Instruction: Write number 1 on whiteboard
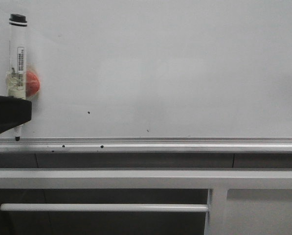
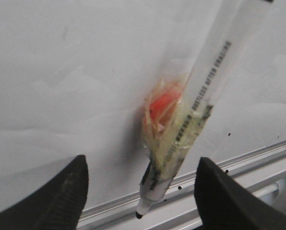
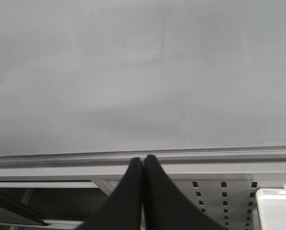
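Front view: marker pen [image 1: 17, 73] hangs upright on the whiteboard [image 1: 185, 63], stuck by a red magnet [image 1: 32, 84], tip just above the bottom rail [image 1: 160, 143]. No number 1 on the board yet. Left arm's dark body [image 1: 6, 115] covers the pen's lower barrel.

Left wrist: left fingers [image 2: 140, 191] spread wide, pen betw. them, not touching. Center on the taped section [image 2: 176, 139], then close square.

Right wrist: right fingers [image 3: 143, 191] pressed together, holding nothing, below the rail, away from the pen. Specks [image 1: 89, 112] near — don't mistake them for ink strokes.

Whiteboard [image 1: 185, 63] pale grey-white w/ black specks; rail [image 1: 185, 143] silver. Marker [image 1: 17, 58] white, black cap, upper left; red blob [image 1: 32, 84].
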`<act>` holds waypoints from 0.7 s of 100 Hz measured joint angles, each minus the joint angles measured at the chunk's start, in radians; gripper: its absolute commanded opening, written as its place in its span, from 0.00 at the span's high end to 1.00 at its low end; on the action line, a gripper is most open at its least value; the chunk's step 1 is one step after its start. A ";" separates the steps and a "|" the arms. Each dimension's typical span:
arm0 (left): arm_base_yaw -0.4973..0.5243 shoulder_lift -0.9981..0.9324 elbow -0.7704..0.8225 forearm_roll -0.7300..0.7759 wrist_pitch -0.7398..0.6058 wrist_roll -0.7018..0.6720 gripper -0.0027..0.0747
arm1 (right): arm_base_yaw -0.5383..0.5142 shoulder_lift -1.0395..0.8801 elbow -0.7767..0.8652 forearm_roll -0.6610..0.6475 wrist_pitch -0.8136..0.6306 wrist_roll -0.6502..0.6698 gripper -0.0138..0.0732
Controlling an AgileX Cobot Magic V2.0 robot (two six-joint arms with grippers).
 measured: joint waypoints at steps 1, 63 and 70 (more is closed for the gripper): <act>0.000 0.002 0.000 0.000 0.000 -0.002 0.40 | 0.000 0.000 0.000 0.000 0.000 0.000 0.89; -0.002 0.021 0.000 0.089 -0.033 -0.047 0.99 | 0.000 0.000 0.000 0.000 -0.004 0.000 0.89; -0.002 0.021 0.000 0.095 -0.033 -0.048 0.99 | 0.000 0.000 0.000 0.000 -0.004 0.000 0.89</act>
